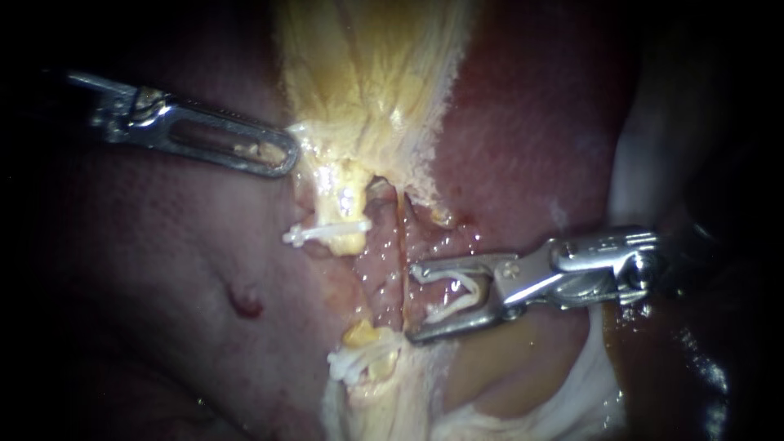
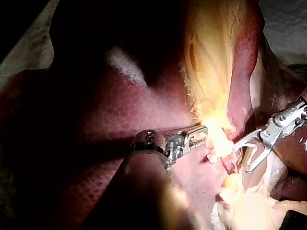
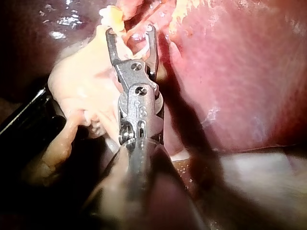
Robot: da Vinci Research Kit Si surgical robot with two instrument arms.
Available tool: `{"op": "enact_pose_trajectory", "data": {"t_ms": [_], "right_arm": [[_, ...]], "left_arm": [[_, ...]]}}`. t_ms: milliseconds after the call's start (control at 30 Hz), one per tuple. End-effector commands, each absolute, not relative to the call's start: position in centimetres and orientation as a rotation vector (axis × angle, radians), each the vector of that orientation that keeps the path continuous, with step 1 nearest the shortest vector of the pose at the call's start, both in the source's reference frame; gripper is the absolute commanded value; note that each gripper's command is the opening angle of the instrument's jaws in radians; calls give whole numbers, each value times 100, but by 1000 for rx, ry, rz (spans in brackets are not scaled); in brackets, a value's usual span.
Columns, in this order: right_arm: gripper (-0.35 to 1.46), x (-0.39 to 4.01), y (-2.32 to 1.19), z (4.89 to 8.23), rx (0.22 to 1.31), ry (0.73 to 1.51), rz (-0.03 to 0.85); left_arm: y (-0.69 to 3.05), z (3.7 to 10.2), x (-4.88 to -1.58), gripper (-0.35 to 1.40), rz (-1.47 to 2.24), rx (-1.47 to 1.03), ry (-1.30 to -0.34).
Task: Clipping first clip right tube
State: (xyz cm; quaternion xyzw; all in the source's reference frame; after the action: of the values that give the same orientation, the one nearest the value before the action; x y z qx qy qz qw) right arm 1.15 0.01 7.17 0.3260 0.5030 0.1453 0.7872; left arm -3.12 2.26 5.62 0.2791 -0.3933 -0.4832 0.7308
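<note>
Most of the scene is dark red liver, lying on both sides of a pale strip down the middle. Yellow tissue fans out over the top of that strip and narrows downward into the dissected gap.

From the right comes the right instrument, its claw spread wide and pointing toward the gap. A white clip sits between the two halves, its legs lying along them, so the claw grasps the clip. From the left comes the left instrument, a slotted claw that looks clenched on the edge of the yellow tissue. A scrap of that tissue shows through the slot, and the left wrist view shows no gap between the halves.

The right tube is a thin strand running down the gap. The tips of the right claw just reach it, one high and one low, and whether it lies inside the clip I cannot tell. Beside it, toward the left instrument, runs the thicker left tube.

Smallest are two more white clips on that left side, only the upper one apart from both claws: an upper clip across the left tube and a lower clip further down, right beside the lower tip of the right claw.
</note>
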Motion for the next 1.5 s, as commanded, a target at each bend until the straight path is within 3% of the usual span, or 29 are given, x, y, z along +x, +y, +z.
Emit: {"op": "enact_pose_trajectory", "data": {"t_ms": [33,900,1500], "right_arm": [[49,117,1,720,702,1083,317],[49,151,-17,751,838,1123,368],[49,152,-24,738,907,1187,424]], "left_arm": [[226,562,-312,-35,-1064,614,-866],[226,564,-312,-35,-1063,614,-866],[226,564,-312,-35,-1063,614,-866]]}}
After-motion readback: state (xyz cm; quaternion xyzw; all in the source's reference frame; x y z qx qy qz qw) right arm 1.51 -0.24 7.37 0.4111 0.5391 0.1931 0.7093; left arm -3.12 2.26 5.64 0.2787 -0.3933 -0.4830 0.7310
